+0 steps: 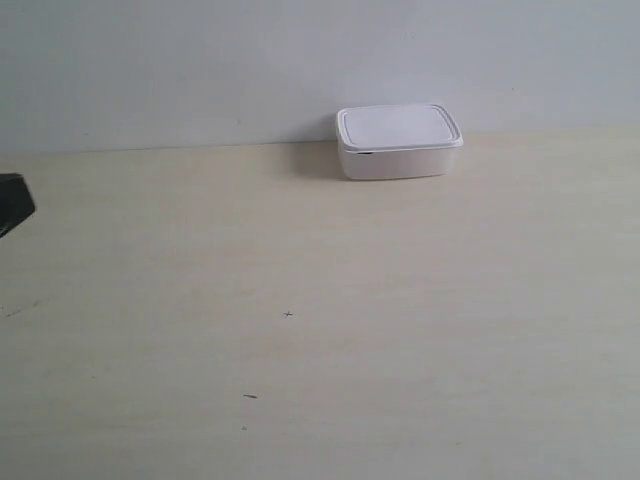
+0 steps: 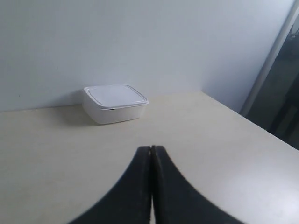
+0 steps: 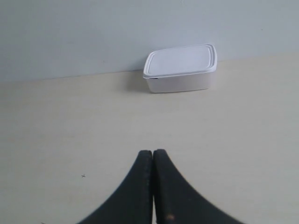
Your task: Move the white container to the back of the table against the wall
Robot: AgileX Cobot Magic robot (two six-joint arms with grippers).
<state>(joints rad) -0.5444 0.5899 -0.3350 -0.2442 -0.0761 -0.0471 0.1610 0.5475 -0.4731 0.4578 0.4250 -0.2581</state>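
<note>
The white container (image 1: 398, 142) (image 2: 114, 103) (image 3: 180, 68) stands lidded at the back of the table (image 1: 300, 300), its rear side close against the wall (image 1: 200, 60). My left gripper (image 2: 151, 148) is shut with nothing in it, well short of the container. Far back from the box, my right gripper (image 3: 153, 152) is likewise shut and empty. In the exterior view only a black piece of an arm (image 1: 14, 202) shows at the left edge; the right arm is out of that view.
A few tiny dark marks (image 1: 288, 315) dot the cream table. In the left wrist view the table's side edge (image 2: 243, 116) runs beside a dark frame and pale post (image 2: 275, 84).
</note>
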